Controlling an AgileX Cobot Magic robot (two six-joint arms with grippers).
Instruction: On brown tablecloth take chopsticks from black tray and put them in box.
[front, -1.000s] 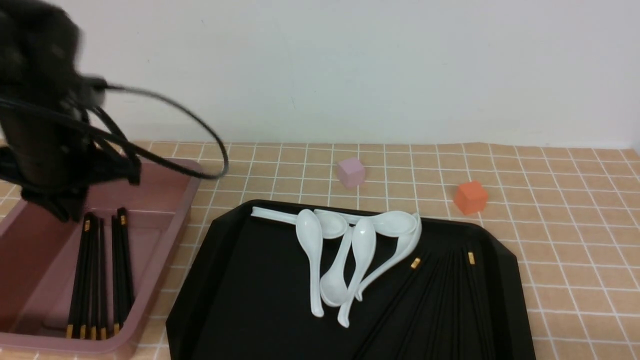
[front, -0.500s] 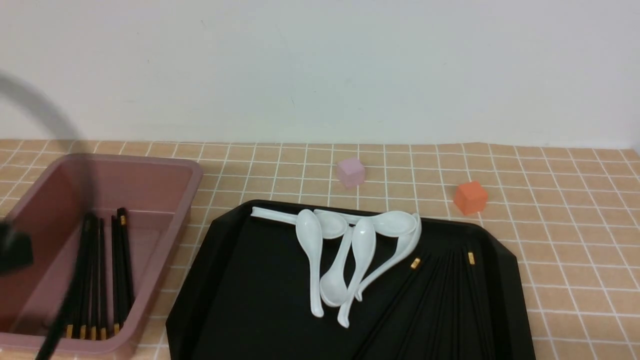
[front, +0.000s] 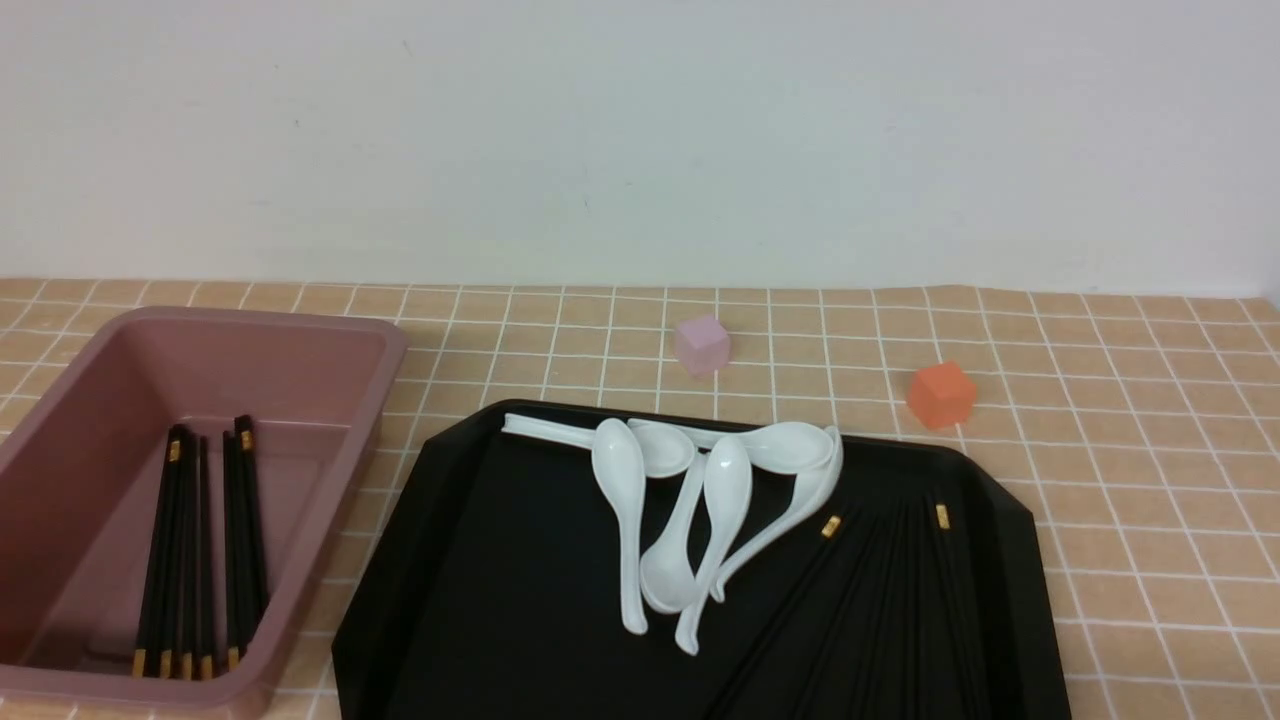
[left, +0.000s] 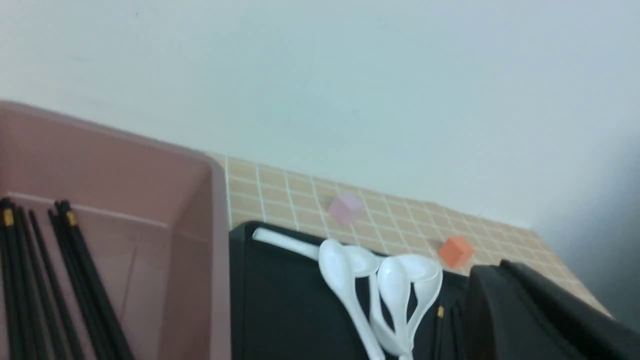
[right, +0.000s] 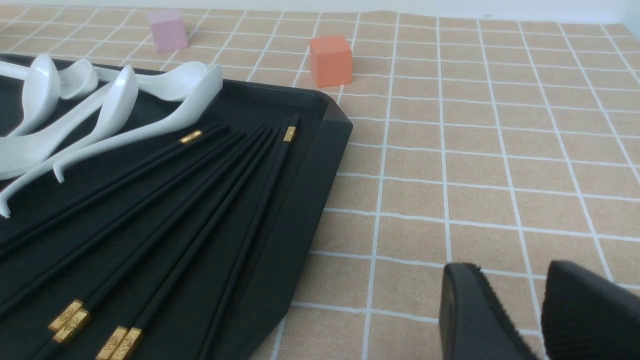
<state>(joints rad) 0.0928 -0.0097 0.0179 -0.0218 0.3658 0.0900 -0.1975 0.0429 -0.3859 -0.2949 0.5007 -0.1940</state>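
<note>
Light bright, even and diffuse; I can't place its source. Shadows under the white ceramic spoons (front: 690, 500) are faint. Front view sharp. The thin black chopsticks (front: 880, 600) nearly vanish against the matte black tray (front: 480, 600). Left wrist view soft and hazy, my left fingers (left: 500, 310) blurred. My right fingers (right: 475, 315) slightly defocused.

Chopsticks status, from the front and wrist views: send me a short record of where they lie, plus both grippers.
chopsticks in box: bundle lying lengthwise on the floor of the box
chopsticks on tray: several, fanned out on the right part of the black tray
spoons: white, piled at the tray's far middle
left gripper: shut, empty
right gripper: open, empty, above the brown tablecloth beside the tray
</note>
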